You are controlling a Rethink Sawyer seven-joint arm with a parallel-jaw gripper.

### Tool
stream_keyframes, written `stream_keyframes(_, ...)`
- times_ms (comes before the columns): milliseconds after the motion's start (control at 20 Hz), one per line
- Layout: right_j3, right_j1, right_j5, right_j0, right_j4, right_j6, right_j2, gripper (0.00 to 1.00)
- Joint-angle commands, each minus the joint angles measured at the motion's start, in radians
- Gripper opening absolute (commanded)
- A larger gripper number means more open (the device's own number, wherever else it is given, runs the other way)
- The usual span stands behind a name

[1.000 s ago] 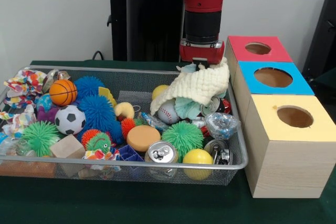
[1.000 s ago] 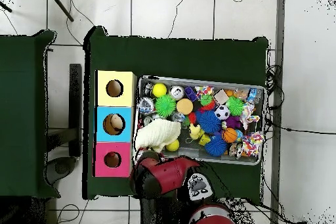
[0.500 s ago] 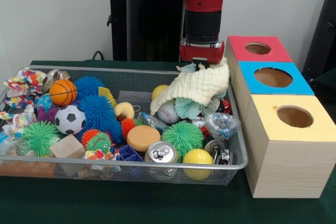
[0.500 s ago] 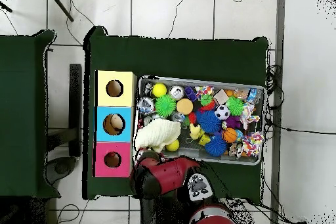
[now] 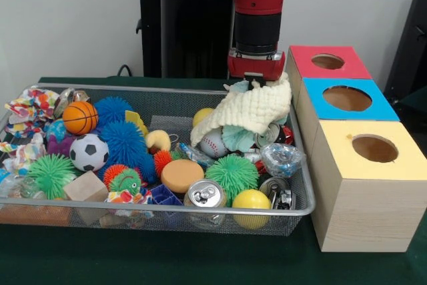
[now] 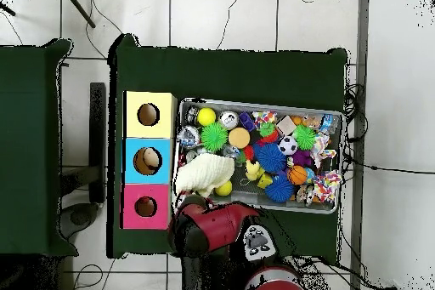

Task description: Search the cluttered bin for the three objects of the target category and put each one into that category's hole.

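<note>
Cluttered bin [image 5: 160,89] unchanged on the table [image 5: 167,258]; cloth lift stalled.
Nothing has moved over the last second: pincer [image 5: 256,82] stays clenched on the cream cloth [image 5: 250,110] at the bin's right end, beside the boxes [image 5: 347,105], so no delivery yet.

Silver wire-mesh basket [image 6: 333,161] of assorted toys on the green-covered bench [image 6: 229,74]; three wooden boxes, yellow-topped [image 6: 149,99], blue-topped [image 6: 136,161], pink-topped [image 6: 146,191], along its left edge; cream cloth [image 6: 205,173] overhanging the basket's bottom-left corner.
</note>
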Motion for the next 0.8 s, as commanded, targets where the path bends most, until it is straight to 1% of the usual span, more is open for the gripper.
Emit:
stream_keyframes(50, -0.053, 0.01, 0.112, -0.013, 0.042, 0.041, 0.065, 0.0)
stream_keyframes(250, -0.055, 0.007, 0.127, -0.026, 0.042, 0.032, 0.073, 0.0)
stream_keyframes(450, -0.057, 0.009, 0.129, -0.018, 0.039, 0.031, 0.066, 0.0)
stream_keyframes(800, -0.053, 0.004, 0.141, -0.041, 0.029, 0.014, 0.087, 0.0)
